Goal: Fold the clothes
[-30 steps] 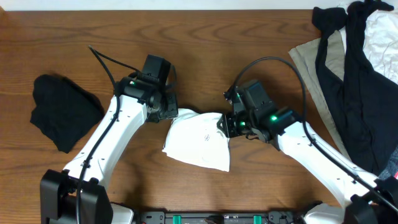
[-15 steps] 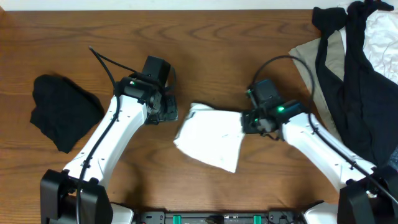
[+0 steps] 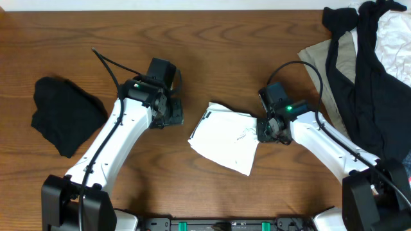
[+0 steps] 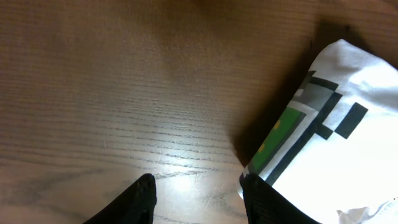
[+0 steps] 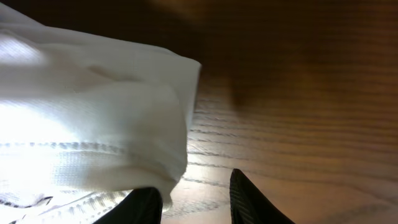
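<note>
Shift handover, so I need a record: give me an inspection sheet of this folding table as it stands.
Surface: wooden table, no spills seen.
Job's things: white shirt folded at centre; black garment bunched at left; pile of black, beige and white clothes at right.
Clutter: nothing seen.
Tools: left tool open over bare wood beside the shirt; right tool open at the shirt's right edge.
Cables: black cables loop off each arm.
Surroundings: pale strip beyond the far edge; nothing else seen.
</note>
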You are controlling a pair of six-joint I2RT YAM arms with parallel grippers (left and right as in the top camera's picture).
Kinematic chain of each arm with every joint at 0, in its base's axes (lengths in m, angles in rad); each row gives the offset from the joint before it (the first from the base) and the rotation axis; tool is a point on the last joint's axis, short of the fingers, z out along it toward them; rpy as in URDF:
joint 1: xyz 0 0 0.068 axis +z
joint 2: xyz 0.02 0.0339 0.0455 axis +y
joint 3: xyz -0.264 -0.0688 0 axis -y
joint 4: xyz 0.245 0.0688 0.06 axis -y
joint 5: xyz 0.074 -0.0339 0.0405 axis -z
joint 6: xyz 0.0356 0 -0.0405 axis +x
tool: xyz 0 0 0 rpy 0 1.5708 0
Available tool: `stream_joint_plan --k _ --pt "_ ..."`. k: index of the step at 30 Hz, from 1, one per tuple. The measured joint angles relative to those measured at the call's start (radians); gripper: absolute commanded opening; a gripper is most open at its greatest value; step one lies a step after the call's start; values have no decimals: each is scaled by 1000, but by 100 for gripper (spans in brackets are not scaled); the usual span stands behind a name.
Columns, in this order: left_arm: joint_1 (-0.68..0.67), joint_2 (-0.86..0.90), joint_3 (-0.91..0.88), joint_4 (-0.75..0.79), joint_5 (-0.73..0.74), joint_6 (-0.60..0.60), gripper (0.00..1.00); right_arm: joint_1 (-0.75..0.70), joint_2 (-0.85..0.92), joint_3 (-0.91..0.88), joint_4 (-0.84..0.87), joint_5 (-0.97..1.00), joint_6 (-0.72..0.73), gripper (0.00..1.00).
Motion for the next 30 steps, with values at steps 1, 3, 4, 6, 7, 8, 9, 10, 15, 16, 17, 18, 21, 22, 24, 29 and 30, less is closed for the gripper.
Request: stream_joint_plan --k 1,3,4,6,7,8,9,10,15,16,17,18,21,22,24,29,30 --pt "0 0 0 3 0 0 48 0 -2 0 -3 0 0 35" --pt "0 0 0 16 1 1 48 0 -14 0 -9 0 0 35" --pt "0 0 0 28 3 4 48 0 -31 0 -13 0 0 36" --pt "-1 0 0 48 8 15 47 0 -85 -1 -16 -3 0 40" --pt "-2 0 0 61 12 24 48 0 -115 -1 -16 -6 2 43" --pt "-5 0 0 77 18 35 47 0 -160 -1 -16 -16 1 45" --pt "-10 0 0 92 23 50 48 0 -206 -1 -17 -30 0 46" --pt "-16 0 0 107 30 62 48 0 -241 -1 -20 -43 0 46" --pt "-70 7 0 175 39 152 48 13 -333 0 -67 -150 0 43" --pt "-76 11 0 180 41 159 48 20 -331 0 -68 -161 0 42" --pt "-81 19 0 187 45 168 48 34 -323 -1 -66 -175 2 41" --pt "-85 32 0 191 49 179 47 52 -316 -2 -61 -191 6 41" --pt "-86 80 0 200 73 191 47 121 -285 -21 -30 -230 27 40" --pt "-86 100 0 202 88 194 48 140 -277 -29 -18 -238 33 40" --pt "-86 139 0 204 113 201 48 185 -258 -45 6 -254 54 40" --pt "-98 211 0 204 143 209 48 265 -214 -59 24 -268 101 41" --pt "-102 216 0 204 143 209 48 273 -207 -60 25 -268 107 41"
